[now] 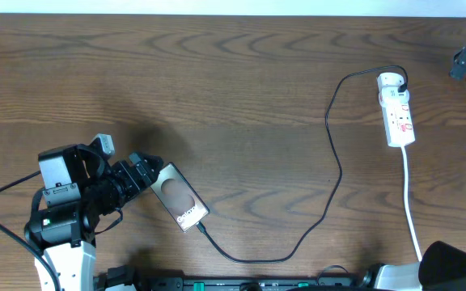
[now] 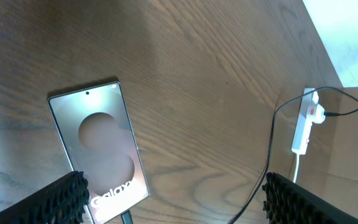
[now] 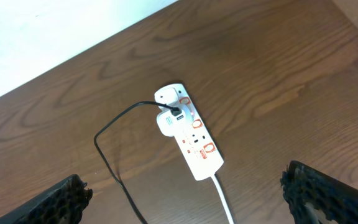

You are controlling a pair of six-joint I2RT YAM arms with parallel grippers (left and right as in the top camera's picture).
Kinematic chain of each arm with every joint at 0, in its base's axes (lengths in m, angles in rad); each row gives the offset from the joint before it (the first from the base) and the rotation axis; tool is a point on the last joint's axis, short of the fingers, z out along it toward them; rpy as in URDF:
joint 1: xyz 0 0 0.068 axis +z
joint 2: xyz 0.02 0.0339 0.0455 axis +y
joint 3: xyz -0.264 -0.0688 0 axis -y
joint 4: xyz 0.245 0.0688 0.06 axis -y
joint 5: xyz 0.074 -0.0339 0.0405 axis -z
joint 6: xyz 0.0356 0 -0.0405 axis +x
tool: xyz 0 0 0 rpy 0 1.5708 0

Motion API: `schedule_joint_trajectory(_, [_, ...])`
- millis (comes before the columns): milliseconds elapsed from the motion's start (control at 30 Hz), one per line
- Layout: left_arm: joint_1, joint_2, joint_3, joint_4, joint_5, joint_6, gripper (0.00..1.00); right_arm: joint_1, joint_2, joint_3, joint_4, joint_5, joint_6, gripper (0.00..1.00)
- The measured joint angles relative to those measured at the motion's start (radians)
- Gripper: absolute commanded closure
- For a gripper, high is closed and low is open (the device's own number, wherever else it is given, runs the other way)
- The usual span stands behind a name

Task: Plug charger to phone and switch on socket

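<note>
The phone (image 1: 180, 196) lies flat on the desk (image 1: 233, 81), face up, right in front of the left claw (image 1: 154, 171). In the left wrist view it sits (image 2: 101, 149) just ahead of the claw (image 2: 179, 199), off toward one finger and not pinched by either. That claw is spread wide with nothing in it.

The charger (image 1: 334, 162) has its tip at the phone's edge farthest from the claw, and it looks plugged in. From there the cable loops across the desk to the socket (image 1: 396, 109), far off from the left claw.

The right claw (image 3: 194, 196) hangs over that socket (image 3: 188, 134), fingers spread as wide as they go and holding nothing. The strip lies just ahead of it with the black cable (image 3: 107, 155) plugged into its far end. Can't tell if the red switches are on.
</note>
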Motion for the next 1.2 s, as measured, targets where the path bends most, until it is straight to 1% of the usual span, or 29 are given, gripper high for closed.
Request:
schedule_joint_trajectory(233, [-0.005,-0.002,0.000,-0.013,-0.008,0.003,0.12,0.000,0.000,0.000,0.000,0.000,0.000,0.01])
schedule_joint_trajectory(400, [-0.047,-0.079,-0.003,-0.109,-0.143,0.004,0.12,0.000,0.000,0.000,0.000,0.000,0.000,0.01])
schedule_joint_trajectory(500, [-0.091,-0.178,-0.032,-0.101,-0.251,0.005,0.12,0.000,0.000,0.000,-0.001,0.000,0.000,0.01])
schedule_joint_trajectory(567, [-0.114,-0.250,-0.069,-0.069,-0.307,0.004,0.12,0.000,0.000,0.000,-0.001,0.000,0.000,0.01])
schedule_joint_trajectory(767, [-0.147,-0.507,-0.257,0.232,-0.420,0.007,0.12,0.000,0.000,0.000,-0.002,0.002,0.000,0.01])
schedule_joint_trajectory(867, [-0.147,-0.642,-0.380,0.435,-0.459,0.011,0.12,0.000,0.000,0.000,-0.003,0.003,0.000,0.01])
schedule_joint_trajectory(933, [-0.147,-0.712,-0.449,0.541,-0.478,0.017,0.12,0.000,0.000,0.000,-0.003,0.004,0.000,0.01])
schedule_joint_trajectory(1033, [-0.148,-0.790,-0.556,0.758,-0.502,0.034,0.11,0.000,0.000,0.000,-0.002,0.003,0.000,0.01])
schedule_joint_trajectory(1100, [-0.154,-0.831,-0.627,0.904,-0.515,0.076,0.12,0.000,0.000,0.000,-0.002,0.003,0.000,0.01])
schedule_joint_trajectory(1200, [-0.172,-0.864,-0.691,1.025,-0.525,0.161,0.11,0.000,0.000,0.000,-0.003,0.003,0.000,0.01])
